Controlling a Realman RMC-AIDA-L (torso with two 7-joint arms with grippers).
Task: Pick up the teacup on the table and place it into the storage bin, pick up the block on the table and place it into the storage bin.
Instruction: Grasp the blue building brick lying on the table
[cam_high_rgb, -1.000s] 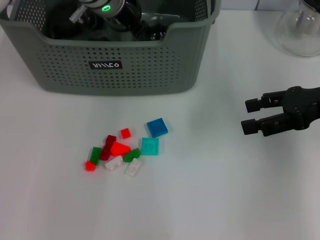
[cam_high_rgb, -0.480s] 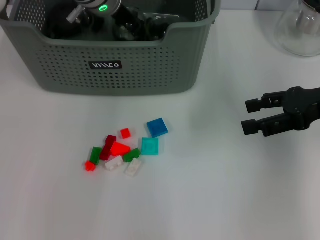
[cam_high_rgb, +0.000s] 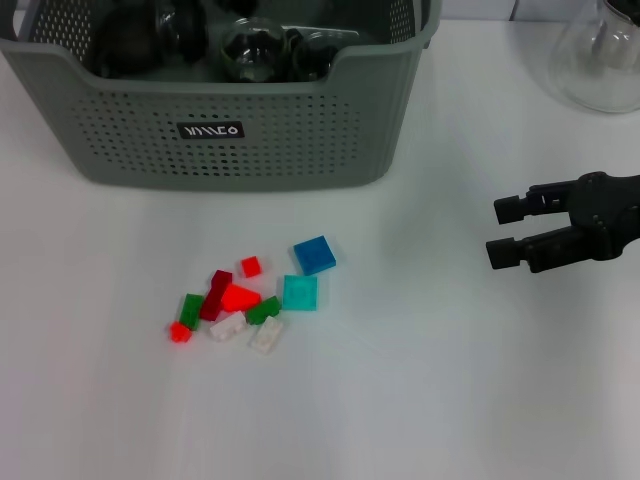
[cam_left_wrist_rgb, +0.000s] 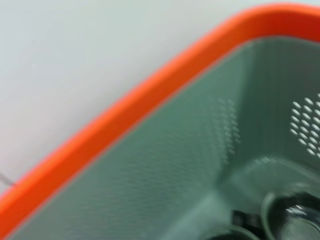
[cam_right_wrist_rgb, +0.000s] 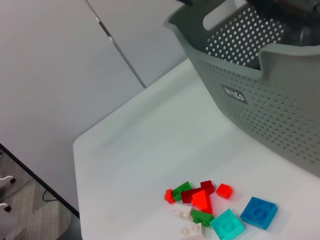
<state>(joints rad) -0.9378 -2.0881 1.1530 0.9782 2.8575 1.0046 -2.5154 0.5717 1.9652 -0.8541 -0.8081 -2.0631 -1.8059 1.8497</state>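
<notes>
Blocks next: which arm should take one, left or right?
Right, probably. The right tool hovers open above the table beside the pile of blocks, with nothing between them. The left tool does not show in the head view; its wrist camera looks into the storage bin.

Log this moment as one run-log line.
teacups: inside storage bin | blocks: clustered on table, none picked | right gripper: open, hovering beside blocks | left gripper: out of head view, over bin

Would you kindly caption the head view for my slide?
Right hand open beside scattered blocks; storage bin behind holds glassware.
</notes>
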